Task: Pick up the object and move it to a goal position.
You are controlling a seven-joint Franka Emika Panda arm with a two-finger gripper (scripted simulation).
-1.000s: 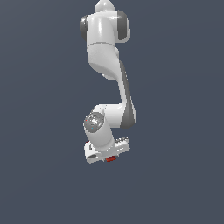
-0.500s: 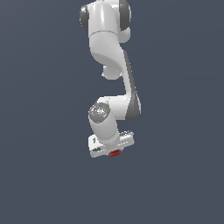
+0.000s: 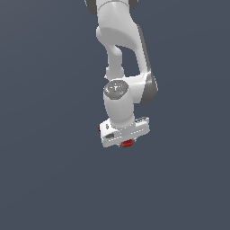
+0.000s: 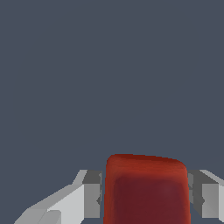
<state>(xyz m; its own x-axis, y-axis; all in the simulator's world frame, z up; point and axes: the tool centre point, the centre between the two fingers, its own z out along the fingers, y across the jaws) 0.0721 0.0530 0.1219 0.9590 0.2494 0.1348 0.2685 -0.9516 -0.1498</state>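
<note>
The small red cube fills the space between my two fingers in the wrist view; only a rounded red block of it shows. My gripper point(image 4: 146, 197) is shut on it, a grey pad point(image 4: 92, 192) pressing on each side. In the exterior view the white gripper point(image 3: 124, 134) hangs under the arm, and only small bits of the red cube point(image 3: 127, 143) peek out below the hand.
A plain dark grey-blue background point(image 3: 45, 157) surrounds the arm in both views. The white arm point(image 3: 121, 54) rises above the gripper to the top of the exterior view.
The arm has swung toward the exterior view's right with the cube still held, and its upper links have moved up out of the frame.
</note>
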